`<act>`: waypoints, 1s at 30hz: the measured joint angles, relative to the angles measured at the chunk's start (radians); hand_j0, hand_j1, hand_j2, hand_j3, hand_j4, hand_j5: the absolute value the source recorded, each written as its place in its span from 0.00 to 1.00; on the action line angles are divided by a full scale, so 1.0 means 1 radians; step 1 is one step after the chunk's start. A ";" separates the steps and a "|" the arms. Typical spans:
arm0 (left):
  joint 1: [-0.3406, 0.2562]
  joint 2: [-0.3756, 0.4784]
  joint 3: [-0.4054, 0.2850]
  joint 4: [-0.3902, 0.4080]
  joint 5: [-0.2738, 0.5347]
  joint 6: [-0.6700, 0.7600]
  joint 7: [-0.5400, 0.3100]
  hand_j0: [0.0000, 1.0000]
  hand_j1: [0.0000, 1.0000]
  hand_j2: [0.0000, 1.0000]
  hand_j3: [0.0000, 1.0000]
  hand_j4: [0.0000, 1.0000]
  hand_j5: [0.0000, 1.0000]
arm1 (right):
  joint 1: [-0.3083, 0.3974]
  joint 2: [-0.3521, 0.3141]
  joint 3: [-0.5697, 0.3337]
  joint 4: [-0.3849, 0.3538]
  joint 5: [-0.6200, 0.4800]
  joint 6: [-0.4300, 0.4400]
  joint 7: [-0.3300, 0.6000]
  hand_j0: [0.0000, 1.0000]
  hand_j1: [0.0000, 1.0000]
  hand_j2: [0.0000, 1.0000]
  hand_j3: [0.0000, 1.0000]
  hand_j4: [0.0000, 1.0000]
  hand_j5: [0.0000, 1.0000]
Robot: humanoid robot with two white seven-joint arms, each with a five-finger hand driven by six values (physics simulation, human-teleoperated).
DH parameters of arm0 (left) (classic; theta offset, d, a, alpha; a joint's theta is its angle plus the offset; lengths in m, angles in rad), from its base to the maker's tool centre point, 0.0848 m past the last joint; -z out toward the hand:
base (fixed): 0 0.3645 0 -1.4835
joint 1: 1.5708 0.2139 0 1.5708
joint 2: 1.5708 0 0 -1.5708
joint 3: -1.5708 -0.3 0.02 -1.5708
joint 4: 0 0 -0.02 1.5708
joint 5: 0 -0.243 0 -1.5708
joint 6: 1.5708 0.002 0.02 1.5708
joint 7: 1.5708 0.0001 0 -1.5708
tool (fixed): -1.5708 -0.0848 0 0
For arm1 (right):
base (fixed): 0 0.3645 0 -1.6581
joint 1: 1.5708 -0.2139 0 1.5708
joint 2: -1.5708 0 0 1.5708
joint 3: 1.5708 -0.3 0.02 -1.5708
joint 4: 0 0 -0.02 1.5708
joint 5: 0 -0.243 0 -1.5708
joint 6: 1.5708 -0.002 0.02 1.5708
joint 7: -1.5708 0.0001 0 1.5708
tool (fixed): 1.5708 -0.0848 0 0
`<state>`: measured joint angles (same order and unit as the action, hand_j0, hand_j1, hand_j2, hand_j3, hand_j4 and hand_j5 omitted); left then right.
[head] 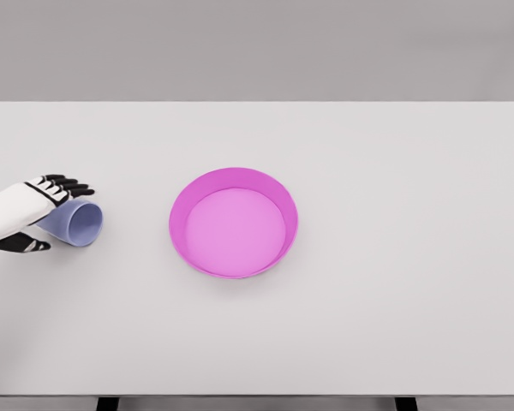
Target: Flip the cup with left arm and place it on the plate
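A pale lavender cup (79, 223) lies on its side at the left of the white table, its mouth facing right toward the plate. My left hand (41, 214) comes in from the left edge and is open around the cup's base end, black fingers over the top and the thumb below it. The magenta plate (278, 205), a shallow round dish with a raised rim, sits near the table's middle, about a hand's width to the right of the cup. Nothing lies in it. My right arm does not show.
The white table (394, 154) fills most of the view, its front edge running along the bottom and its back edge against a grey wall.
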<state>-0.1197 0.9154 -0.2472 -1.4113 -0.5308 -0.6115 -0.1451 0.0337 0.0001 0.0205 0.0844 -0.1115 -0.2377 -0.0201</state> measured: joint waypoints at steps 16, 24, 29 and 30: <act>-0.032 -0.022 -0.020 0.024 -0.004 0.000 -0.001 1.00 1.00 1.00 1.00 1.00 1.00 | 0.000 0.000 0.000 0.000 0.000 0.000 0.000 1.00 1.00 1.00 1.00 1.00 1.00; -0.061 -0.033 -0.054 0.034 -0.030 0.000 -0.001 1.00 1.00 1.00 1.00 1.00 1.00 | 0.000 0.000 0.000 0.000 0.000 0.000 0.000 1.00 1.00 1.00 1.00 1.00 1.00; -0.064 -0.035 -0.059 0.034 -0.058 0.000 -0.001 0.94 0.94 0.94 0.94 0.94 0.94 | 0.000 0.000 0.000 0.000 0.000 0.000 0.000 1.00 1.00 1.00 1.00 1.00 1.00; -0.064 -0.035 -0.059 0.034 -0.061 0.000 -0.001 0.91 0.91 0.91 0.91 0.91 0.91 | 0.000 0.000 0.000 0.000 0.000 0.000 0.000 1.00 1.00 1.00 1.00 1.00 1.00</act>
<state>-0.1841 0.8802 -0.3063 -1.3768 -0.5917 -0.6115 -0.1461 0.0337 0.0001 0.0202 0.0844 -0.1115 -0.2377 -0.0201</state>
